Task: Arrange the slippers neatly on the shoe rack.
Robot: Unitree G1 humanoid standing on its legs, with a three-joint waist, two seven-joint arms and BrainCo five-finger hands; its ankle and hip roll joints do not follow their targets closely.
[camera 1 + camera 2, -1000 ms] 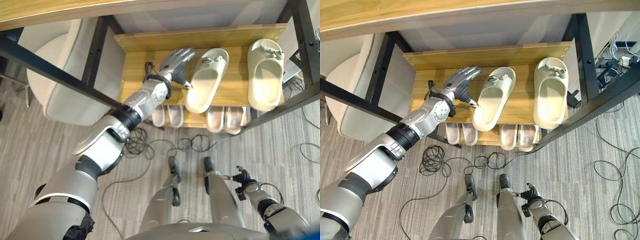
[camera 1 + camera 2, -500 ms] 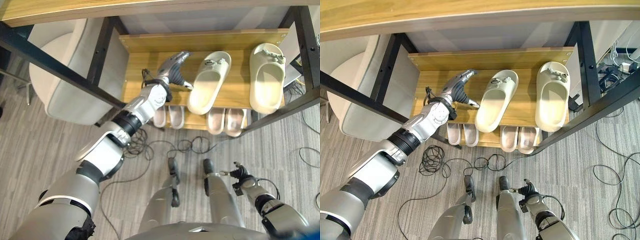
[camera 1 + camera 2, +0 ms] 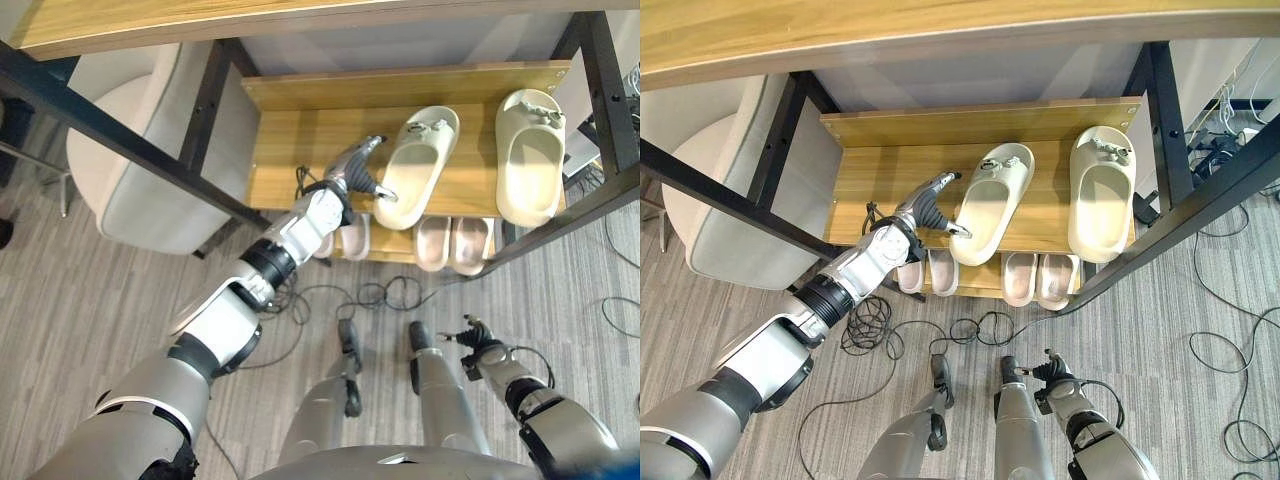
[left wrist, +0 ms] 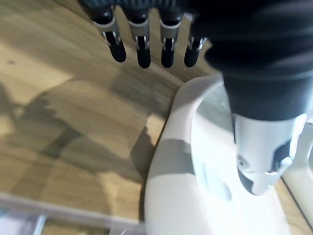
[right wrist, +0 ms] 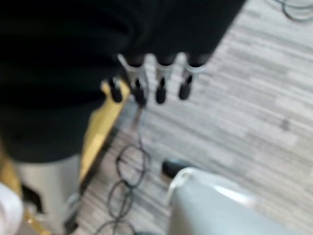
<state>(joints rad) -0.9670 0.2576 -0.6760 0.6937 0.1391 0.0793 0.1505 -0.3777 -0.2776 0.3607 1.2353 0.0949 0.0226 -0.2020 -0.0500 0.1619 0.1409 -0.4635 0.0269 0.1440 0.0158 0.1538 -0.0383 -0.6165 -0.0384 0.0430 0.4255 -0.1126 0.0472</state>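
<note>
While the left hand (image 3: 358,172) was held open, fingers (image 4: 142,49) straight, beside the tilted slipper (image 3: 418,165) on the shoe rack (image 3: 880,175), it was judged light and flexible (best nudged at its heel).

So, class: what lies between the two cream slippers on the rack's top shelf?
Nothing: between the tilted slipper and the straight slipper, the right eye view shows bare wooden shelf.
</note>
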